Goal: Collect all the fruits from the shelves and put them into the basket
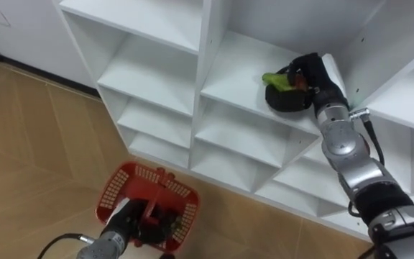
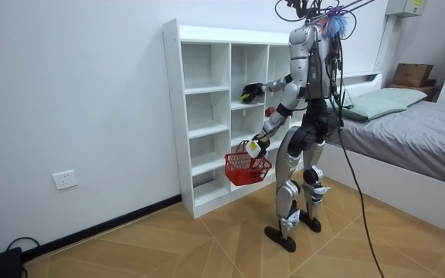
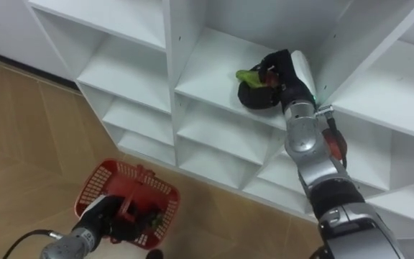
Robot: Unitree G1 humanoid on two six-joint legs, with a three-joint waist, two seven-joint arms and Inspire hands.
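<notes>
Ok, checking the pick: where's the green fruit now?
The green fruit is gripped in the right hand, on a closet shelf, upper right of the eye views; the left hand holds the red basket below.

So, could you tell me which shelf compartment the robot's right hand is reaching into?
The upper compartment of the middle column: it alone holds the right hand, curled round a green fruit.

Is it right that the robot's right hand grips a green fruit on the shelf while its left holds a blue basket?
Not quite: in the left eye view the basket in the left hand is red, not blue. The right hand grips the green fruit on the shelf.
</notes>
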